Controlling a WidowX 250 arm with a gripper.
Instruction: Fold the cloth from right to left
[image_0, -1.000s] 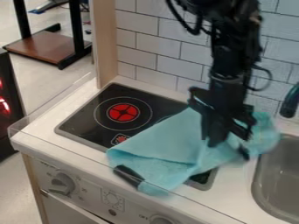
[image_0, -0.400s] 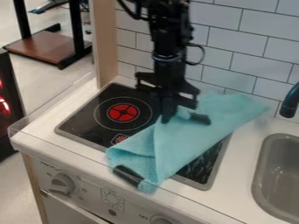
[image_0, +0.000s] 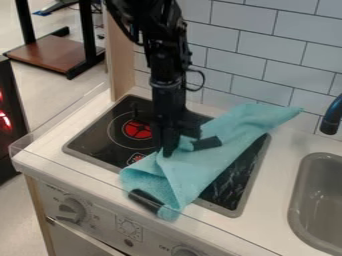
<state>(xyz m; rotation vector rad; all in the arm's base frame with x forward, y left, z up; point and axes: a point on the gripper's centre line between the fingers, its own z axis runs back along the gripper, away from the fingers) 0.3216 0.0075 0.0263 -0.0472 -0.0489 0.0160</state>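
Over the black cooktop (image_0: 100, 131), toward its middle, the gripper (image_0: 168, 151) points straight down, its fingers closed on the turquoise cloth (image_0: 207, 165). From that pinch the cloth runs two ways: down to the counter's front edge, where it lies creased and doubled over, and up to the right in a long slanting tail near the tiled wall (image_0: 267, 45). Just right of the fingertips sits a dark patch (image_0: 207, 143) on the cloth, with another dark patch (image_0: 145, 200) at its lower left end.

Past the cloth, a red burner (image_0: 139, 129) shows partly behind the gripper. Farther out, a grey sink (image_0: 320, 200) is set into the white counter (image_0: 274, 195) on the right, with a dark faucet (image_0: 330, 117) above it. Below the counter's front edge I can see a stove knob (image_0: 70, 210), well left of the sink.
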